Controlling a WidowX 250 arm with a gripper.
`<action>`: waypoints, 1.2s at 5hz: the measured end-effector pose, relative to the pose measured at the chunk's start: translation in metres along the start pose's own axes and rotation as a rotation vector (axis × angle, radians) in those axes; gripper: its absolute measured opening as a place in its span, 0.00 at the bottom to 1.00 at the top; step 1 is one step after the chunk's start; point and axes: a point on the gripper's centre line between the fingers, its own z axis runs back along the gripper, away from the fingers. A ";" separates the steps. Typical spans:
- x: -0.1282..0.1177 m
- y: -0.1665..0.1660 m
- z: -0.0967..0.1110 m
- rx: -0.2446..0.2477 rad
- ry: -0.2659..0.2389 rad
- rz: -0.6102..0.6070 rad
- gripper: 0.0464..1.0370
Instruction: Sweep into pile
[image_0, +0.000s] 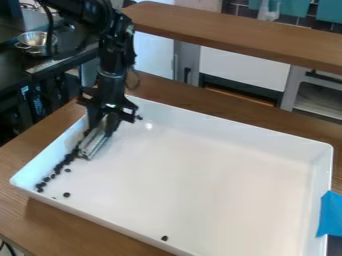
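Clamping silvery sweeper (95, 142), end effector (109, 116) could press tray (200, 175) wall at 9 o'clock too hard, twisting grip, scattering dark pieces (59, 166).

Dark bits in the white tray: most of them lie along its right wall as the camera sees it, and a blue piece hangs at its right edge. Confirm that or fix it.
The side is wrong: the camera view shows most of the dark bits along the left wall of the white tray. The blue piece does hang at its right edge.
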 end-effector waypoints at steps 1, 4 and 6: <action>-0.007 -0.016 0.027 -0.131 -0.038 -0.030 0.32; -0.067 -0.132 0.093 -0.395 -0.087 -0.144 0.32; -0.092 -0.176 0.082 -0.344 -0.089 -0.143 0.32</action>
